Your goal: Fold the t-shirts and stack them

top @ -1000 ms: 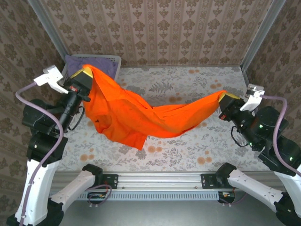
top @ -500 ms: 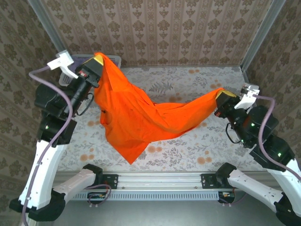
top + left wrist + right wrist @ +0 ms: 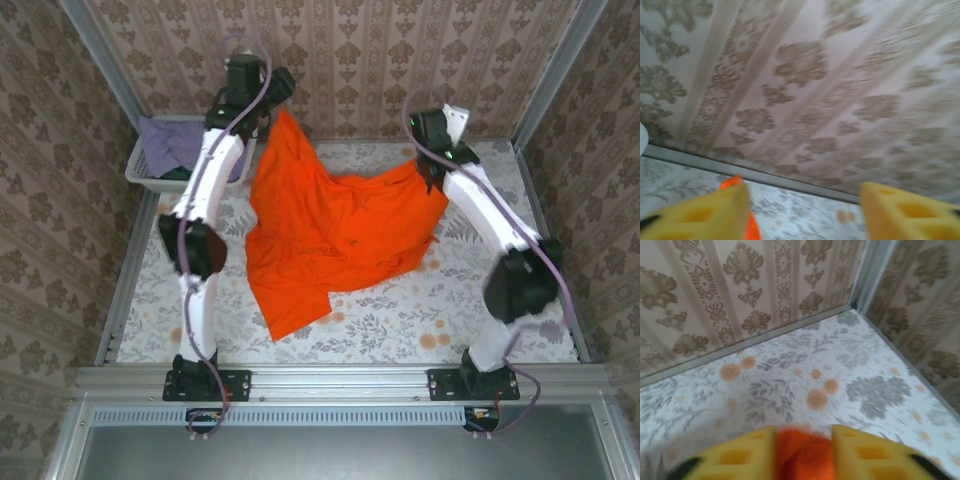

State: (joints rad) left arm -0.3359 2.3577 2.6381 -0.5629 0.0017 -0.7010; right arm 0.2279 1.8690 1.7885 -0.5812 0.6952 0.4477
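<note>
- Over at the far end of the table, both arms reach toward the back wall. The orange shirt lies spread on the tabletop between them, with its near flap close to the near edge.
- The left gripper has its fingers wide apart with nothing between them. There's just a sliver of orange beside one finger.
- The right gripper has its fingers partway apart, and a wad of orange cloth fills the gap and touches both. I honestly can't tell if it's pinched or just sitting there.
- My read is that this is the lay-it-flat step before any folding. To do it well, I'd make sure the right-hand corner is down on the table before freeing it. Then I'd lift both grippers straight up so the fingers don't drag the cloth back into a heap. The middle looks rumpled, so a smoothing pass before the first fold would pay off.
- The shirt's long axis runs far to near, from a peak by the wall on the left down to a pointed flap nearest the arm bases. A second corner sticks out right toward the right gripper, so the outline is lopsided. I can't tell which end is the collar.
- The white basket sits at the far left, just beside the shirt, with a lavender shirt in it.
</note>
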